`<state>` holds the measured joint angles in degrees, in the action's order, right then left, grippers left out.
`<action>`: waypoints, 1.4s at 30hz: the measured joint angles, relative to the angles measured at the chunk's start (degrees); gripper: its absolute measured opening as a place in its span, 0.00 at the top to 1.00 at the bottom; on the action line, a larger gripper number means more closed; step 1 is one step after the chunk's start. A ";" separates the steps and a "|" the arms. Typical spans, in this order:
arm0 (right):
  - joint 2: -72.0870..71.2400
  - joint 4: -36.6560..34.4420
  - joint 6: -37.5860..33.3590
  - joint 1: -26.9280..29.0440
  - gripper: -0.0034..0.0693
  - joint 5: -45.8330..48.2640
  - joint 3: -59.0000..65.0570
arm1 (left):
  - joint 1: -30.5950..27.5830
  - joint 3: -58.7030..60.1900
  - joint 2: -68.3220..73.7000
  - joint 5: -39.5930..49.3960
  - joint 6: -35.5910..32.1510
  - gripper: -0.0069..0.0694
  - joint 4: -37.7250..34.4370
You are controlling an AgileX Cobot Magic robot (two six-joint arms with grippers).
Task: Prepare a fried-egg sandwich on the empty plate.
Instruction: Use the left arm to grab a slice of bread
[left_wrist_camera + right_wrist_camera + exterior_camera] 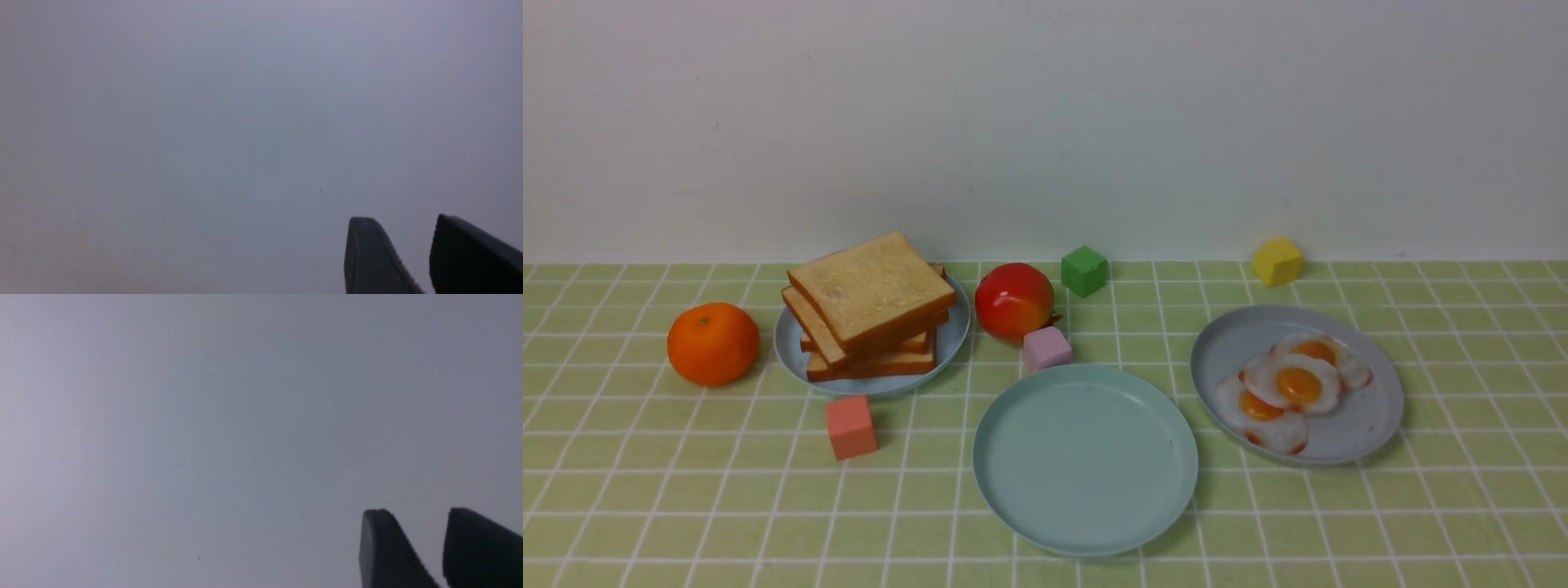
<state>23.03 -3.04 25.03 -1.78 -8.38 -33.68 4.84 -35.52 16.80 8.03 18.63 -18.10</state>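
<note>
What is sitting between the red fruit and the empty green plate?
A small pale pink cube sits between the red fruit and the empty plate, seen in the front view.

Left gripper (402,222), two dark grey tapered fingers (367,253), rounded tips, fine ribbed texture on the pad faces, right gripper (420,514), matching dark fingers (380,547), serrated inner edges

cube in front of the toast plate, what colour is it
The cube is salmon pink, seen best in the front view.
</note>
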 joint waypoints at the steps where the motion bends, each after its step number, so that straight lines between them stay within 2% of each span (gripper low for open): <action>1: 1.11 0.11 0.00 0.00 0.62 1.15 -1.36 | 0.00 -1.30 0.63 1.59 0.00 0.60 0.00; 2: 4.92 1.08 0.00 0.00 0.62 4.81 -5.43 | 0.00 -5.20 5.05 6.80 0.00 0.60 0.07; 5: 12.04 4.82 0.00 0.00 0.62 9.44 -10.37 | 0.00 -10.19 14.03 14.01 0.00 0.60 0.25; 13: 20.60 7.96 0.17 0.00 0.62 15.78 -10.47 | 0.00 -10.82 29.51 17.70 0.01 0.60 0.62; 15: 22.74 5.23 0.35 0.00 0.62 24.31 -10.17 | 0.00 -10.82 36.71 17.18 0.01 0.60 -0.74; 16: 22.90 5.23 0.35 0.00 0.62 24.31 -10.18 | 0.00 -10.82 36.71 17.07 0.01 0.60 -0.74; 18: 25.38 0.26 -2.38 0.00 0.62 34.18 -9.95 | 0.00 -12.40 44.29 16.88 0.01 0.60 -2.58; 19: 25.38 -0.16 -2.38 0.00 0.62 34.18 -9.95 | 0.00 -12.40 44.29 16.95 0.01 0.60 -2.58; 21: 27.13 -6.46 -9.89 0.00 0.62 41.67 -9.95 | -0.06 -16.61 50.96 19.35 0.01 0.60 -4.46; 23: 27.76 -11.21 -15.96 0.00 0.62 45.47 -9.95 | -0.45 -19.95 55.31 21.46 0.01 0.60 -5.17; 24: 27.87 -11.73 -16.62 0.00 0.62 45.84 -9.95 | -0.51 -20.85 55.79 22.00 0.01 0.60 -5.18; 25: 28.10 -15.75 -21.60 0.00 0.62 48.05 -9.95 | -1.10 -24.61 59.64 24.36 0.01 0.60 -5.34; 31: 28.23 -27.39 -33.69 0.00 0.62 49.36 -9.95 | -3.72 -36.58 72.20 30.23 0.01 0.60 -5.05; 36: 28.29 -30.56 -36.39 0.00 0.62 49.36 -9.95 | -3.98 -42.74 80.41 31.34 1.90 0.57 -3.60; 42: 28.29 -31.06 -36.95 0.00 0.62 49.30 -9.95 | -3.98 -48.38 88.76 31.90 5.00 0.46 -3.33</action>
<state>51.32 -34.10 -11.92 -1.78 40.91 -43.63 0.87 -83.91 105.57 39.92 23.64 -21.43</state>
